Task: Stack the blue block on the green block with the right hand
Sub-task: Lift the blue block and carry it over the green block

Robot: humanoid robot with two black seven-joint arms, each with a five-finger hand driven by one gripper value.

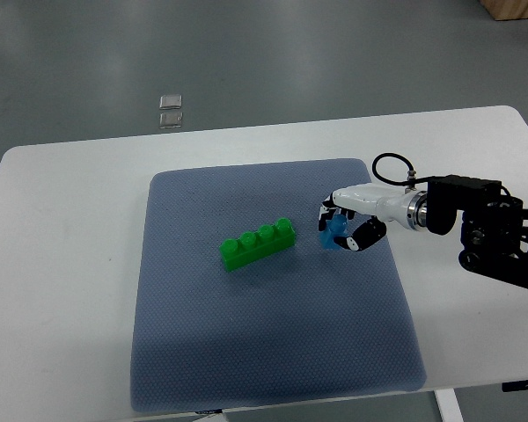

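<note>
Right hand (345, 226) clamped on blue block (336, 234), fingers curled round it. Green block (258, 244) left of hand, apart, studs up, lying on blue mat (273, 352). Mat on white table (62, 264); grey floor beyond.

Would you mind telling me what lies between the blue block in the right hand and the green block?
Only bare blue-grey mat, as the top view shows: nothing sits between the blue block, gripped by the right hand, and the green block.
</note>
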